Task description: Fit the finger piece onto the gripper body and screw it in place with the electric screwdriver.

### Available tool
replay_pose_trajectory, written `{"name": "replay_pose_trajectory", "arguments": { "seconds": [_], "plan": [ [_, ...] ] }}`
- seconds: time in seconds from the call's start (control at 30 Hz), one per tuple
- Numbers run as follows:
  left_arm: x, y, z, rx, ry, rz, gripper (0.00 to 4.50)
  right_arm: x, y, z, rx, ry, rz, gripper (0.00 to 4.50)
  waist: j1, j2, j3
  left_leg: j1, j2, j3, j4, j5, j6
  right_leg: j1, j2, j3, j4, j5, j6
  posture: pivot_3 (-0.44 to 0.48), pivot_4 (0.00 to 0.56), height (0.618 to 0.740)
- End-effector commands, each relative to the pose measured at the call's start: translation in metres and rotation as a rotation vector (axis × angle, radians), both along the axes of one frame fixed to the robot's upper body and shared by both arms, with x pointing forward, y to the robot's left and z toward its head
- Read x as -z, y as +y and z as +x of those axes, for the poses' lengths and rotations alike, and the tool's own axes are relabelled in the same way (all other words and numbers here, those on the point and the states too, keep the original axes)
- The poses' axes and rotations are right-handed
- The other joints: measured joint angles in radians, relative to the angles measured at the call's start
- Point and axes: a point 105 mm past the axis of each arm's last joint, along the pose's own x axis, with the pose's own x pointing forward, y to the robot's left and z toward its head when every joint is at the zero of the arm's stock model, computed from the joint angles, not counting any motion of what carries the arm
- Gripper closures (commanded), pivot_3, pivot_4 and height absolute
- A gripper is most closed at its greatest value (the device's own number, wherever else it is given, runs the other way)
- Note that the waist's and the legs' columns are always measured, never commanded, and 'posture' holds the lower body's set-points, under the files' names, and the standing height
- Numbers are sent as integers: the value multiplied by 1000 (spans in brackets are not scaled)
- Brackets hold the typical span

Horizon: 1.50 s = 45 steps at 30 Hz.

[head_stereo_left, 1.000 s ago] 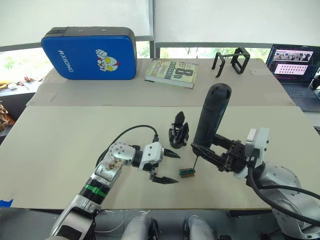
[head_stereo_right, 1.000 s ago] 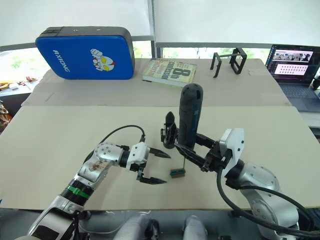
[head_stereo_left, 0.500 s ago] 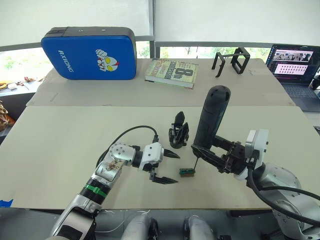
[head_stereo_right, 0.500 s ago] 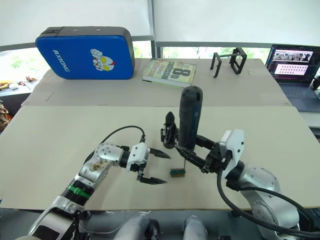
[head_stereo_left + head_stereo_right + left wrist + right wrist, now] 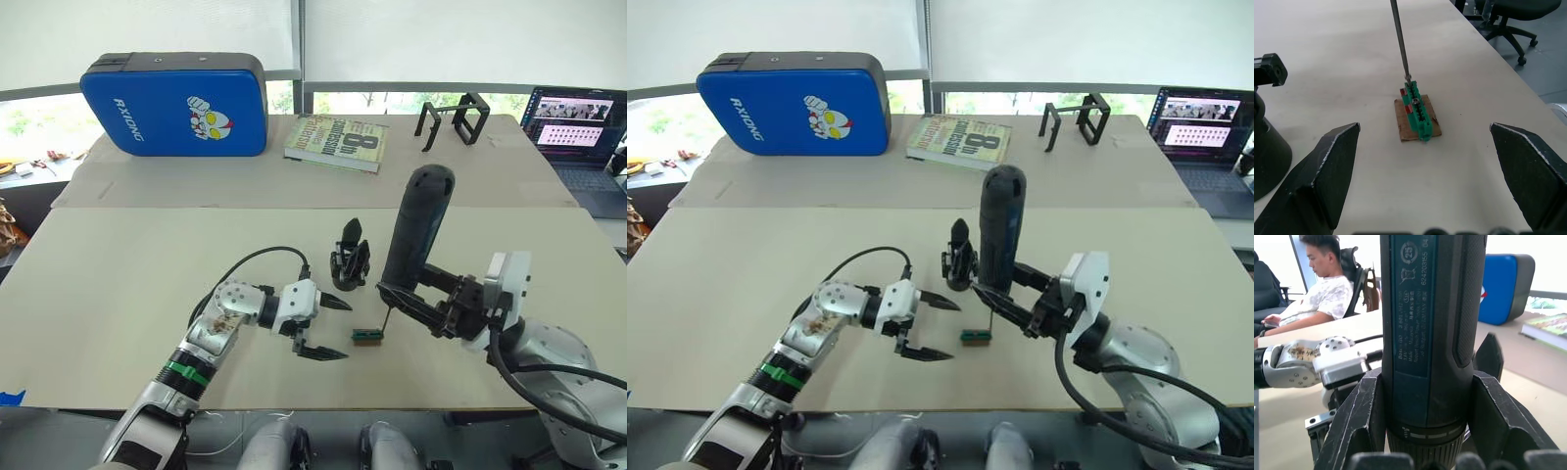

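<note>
We see our left gripper (image 5: 1425, 161) with its two black fingers (image 5: 1322, 171) spread wide apart, nothing between them. Ahead of them, near the middle of the frame, a small green-and-black block (image 5: 1417, 110) lies on a brown scrap of card (image 5: 1403, 128) on the pale table (image 5: 1332, 58). A thin metal bit (image 5: 1400, 41) comes down from the top edge, its tip touching the block's far end. A dark rounded base (image 5: 1268, 147) sits at the left edge.

lying around one gripper body (image 5: 349, 264): one electric screwdriver (image 5: 412, 230), one green block (image 5: 366, 336), one book (image 5: 337, 142), one blue case (image 5: 176, 103), one bracket (image 5: 453, 119), one laptop (image 5: 580, 132).
</note>
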Motion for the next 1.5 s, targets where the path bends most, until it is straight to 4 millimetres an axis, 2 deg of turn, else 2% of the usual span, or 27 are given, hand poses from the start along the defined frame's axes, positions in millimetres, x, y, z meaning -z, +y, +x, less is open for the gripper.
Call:
{"name": "replay_pose_trajectory", "arguments": {
  "seconds": [0.03,0.23,0.37,0.67,0.87,1.23,1.5],
  "plan": [
    [-13,4,0,-12,-36,-39,0,-26,5,-13,-49,-95,16,2585,-1,0,0,0,0,0,0,0,0,0,0,0,0,0,0,0,150,740],
    [-22,21,2,-86,-12,-62,0,-51,12,-16,-169,-108,10,2585,-1,0,0,0,0,0,0,0,0,0,-1,0,0,0,0,0,150,740],
    [-27,30,4,-130,-10,-67,0,-70,19,-10,-269,-98,11,2585,-1,0,0,0,1,0,0,0,0,0,0,0,0,0,-1,0,150,740],
    [-39,42,22,-207,-52,-65,0,-114,46,22,-436,-92,9,2585,-2,0,0,-3,1,0,1,0,0,-2,-1,-1,0,1,-1,0,150,740],
    [-45,46,37,-249,-61,-75,0,-128,63,57,-366,-53,7,2585,-5,-1,0,-4,0,1,1,0,1,-2,0,-3,6,1,-1,0,150,740],
    [-44,38,61,-248,-73,-64,0,-105,63,79,-299,-63,-99,2585,-8,-1,0,-6,-2,1,1,0,1,-3,1,-4,6,1,0,0,150,740],
    [-42,27,67,-227,-89,-62,0,-99,62,81,-286,-67,-97,2585,-18,-1,0,-6,-2,1,1,1,1,-3,1,-4,6,1,1,0,150,740]
  ]
}}
